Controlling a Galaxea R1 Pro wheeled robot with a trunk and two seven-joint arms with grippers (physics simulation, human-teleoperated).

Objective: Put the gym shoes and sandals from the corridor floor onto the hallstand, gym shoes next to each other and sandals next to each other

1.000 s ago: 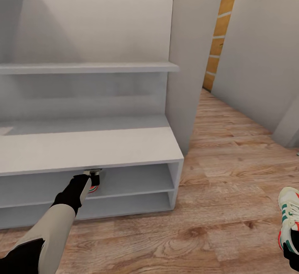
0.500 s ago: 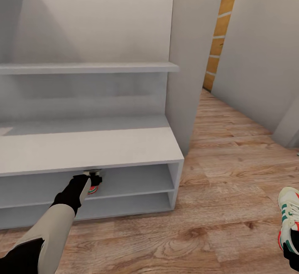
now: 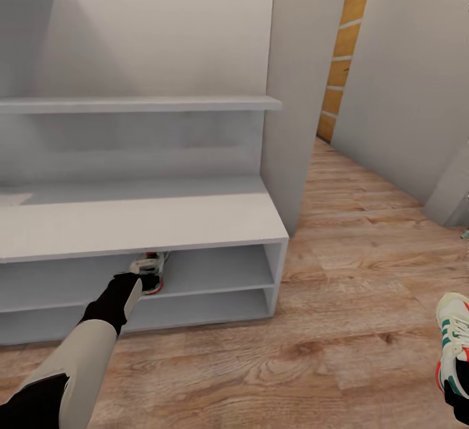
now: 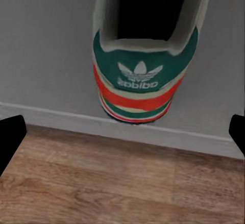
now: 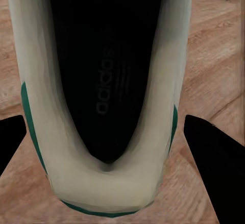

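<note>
Cream sneaker (image 4: 145,45) on the pale grey rack (image 3: 143,224) shows a green heel with red-orange bands. The right-hand sneaker (image 3: 454,338) is cream, green-striped. The floor (image 3: 365,286) is light brown wood grain; the far door (image 3: 344,58) is orange.

"adidas" on gym shoe heel (image 4: 144,76), other shoe's insole (image 5: 104,94).

two gym shoes: one (image 3: 150,269) on the rack's upper shoe shelf at left, one (image 3: 454,339) near right. one rack (image 3: 143,221). one door (image 3: 342,58) far right. two arms.
</note>
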